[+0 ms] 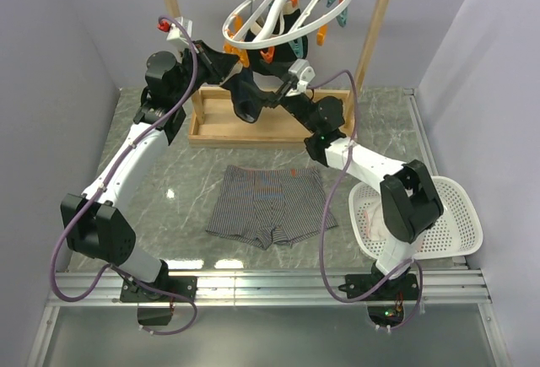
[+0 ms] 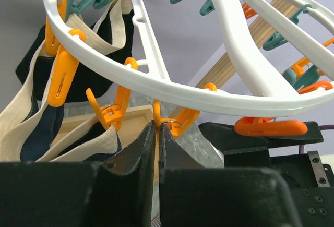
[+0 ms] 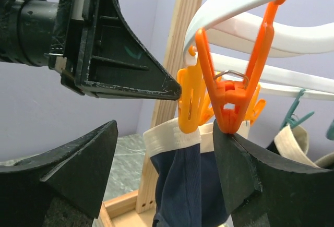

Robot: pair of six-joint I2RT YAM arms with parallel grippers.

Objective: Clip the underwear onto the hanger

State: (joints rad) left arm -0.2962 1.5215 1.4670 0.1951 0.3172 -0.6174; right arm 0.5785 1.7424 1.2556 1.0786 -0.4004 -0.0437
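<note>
Up at the hanger (image 2: 182, 88), my left gripper (image 2: 158, 133) nipped tight on an orange clothespin (image 2: 156, 115), my right gripper (image 3: 166, 133) gaping wide and empty, but the underwear (image 1: 270, 202) lies flat on the table (image 1: 169, 173), so I reckon fetching it comes after working the clothespins up here.

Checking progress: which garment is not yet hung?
The grey striped underwear, flat on the table; the navy garment already hangs from orange clips on the hanger.

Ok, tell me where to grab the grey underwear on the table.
Pinch the waistband near one corner, coming straight down from above. The underwear lies flat and spread on the table, with the waistband on the far side toward the hanger.
</note>
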